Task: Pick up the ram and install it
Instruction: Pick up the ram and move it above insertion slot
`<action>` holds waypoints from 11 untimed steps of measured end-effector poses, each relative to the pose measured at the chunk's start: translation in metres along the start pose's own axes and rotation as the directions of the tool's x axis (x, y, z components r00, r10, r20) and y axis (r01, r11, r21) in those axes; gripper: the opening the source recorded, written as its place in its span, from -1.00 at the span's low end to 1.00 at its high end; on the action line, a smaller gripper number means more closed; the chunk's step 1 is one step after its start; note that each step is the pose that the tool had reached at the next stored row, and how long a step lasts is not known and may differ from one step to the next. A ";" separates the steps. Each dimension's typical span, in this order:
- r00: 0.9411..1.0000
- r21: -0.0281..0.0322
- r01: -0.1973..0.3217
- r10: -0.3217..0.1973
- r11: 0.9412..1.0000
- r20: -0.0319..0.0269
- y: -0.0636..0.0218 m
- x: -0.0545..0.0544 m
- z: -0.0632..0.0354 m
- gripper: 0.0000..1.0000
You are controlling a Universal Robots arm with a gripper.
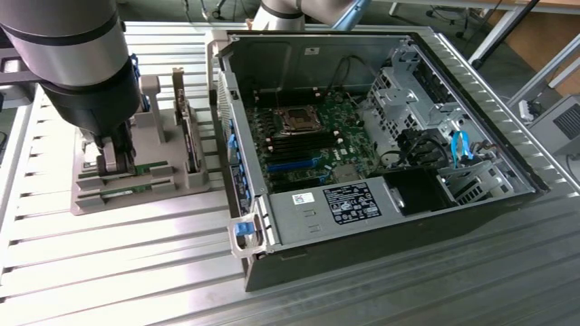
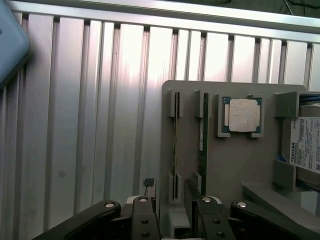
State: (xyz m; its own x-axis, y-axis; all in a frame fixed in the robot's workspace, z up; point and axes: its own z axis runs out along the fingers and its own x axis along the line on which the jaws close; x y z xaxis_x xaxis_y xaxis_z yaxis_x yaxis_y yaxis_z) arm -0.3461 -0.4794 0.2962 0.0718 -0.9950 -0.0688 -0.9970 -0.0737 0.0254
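The ram shows edge-on in the wrist view, as a thin dark line, so its chips and label cannot be made out. Its near end is in view between the fingers of the end effector. In the exterior view the thick arm covers much of the grey holder, and the fingers reach down into it. Which of the green edges there belongs to which stick is hard to tell.

The ram stands on its long edge in a slot of the holder, directly below the end effector. Its long axis runs along the slot and straight ahead through the gap between the fingers, parallel to their inner faces. The end effector is only partly open, one finger on each side of the ram. No grip is visible, and whether either finger touches the stick cannot be told.

Just outside one finger a second green stick stands in a parallel slot. Further to that side are a square silver CPU and a hard drive cut off at the picture's edge. The holder sits on a ribbed metal bench, near the open computer case.
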 end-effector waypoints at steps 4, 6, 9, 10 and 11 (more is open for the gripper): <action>1.000 0.000 0.000 0.000 1.000 0.000 -0.0001 0.000 0.0020 -0.29; 1.000 0.000 0.000 0.000 1.000 0.000 -0.0001 0.000 0.0031 -0.29; 1.000 0.000 0.000 0.000 1.000 0.000 -0.0003 0.001 0.0100 -0.29; 1.000 0.000 0.000 0.000 1.000 0.000 -0.0006 0.002 0.0217 -0.29; 1.000 0.000 0.000 0.000 1.000 0.000 -0.0006 0.002 0.0228 -0.29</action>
State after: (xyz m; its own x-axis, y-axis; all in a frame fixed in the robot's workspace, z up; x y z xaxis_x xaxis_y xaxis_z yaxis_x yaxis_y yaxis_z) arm -0.3461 -0.4794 0.2733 0.0718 -0.9950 -0.0688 -0.9970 -0.0737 0.0254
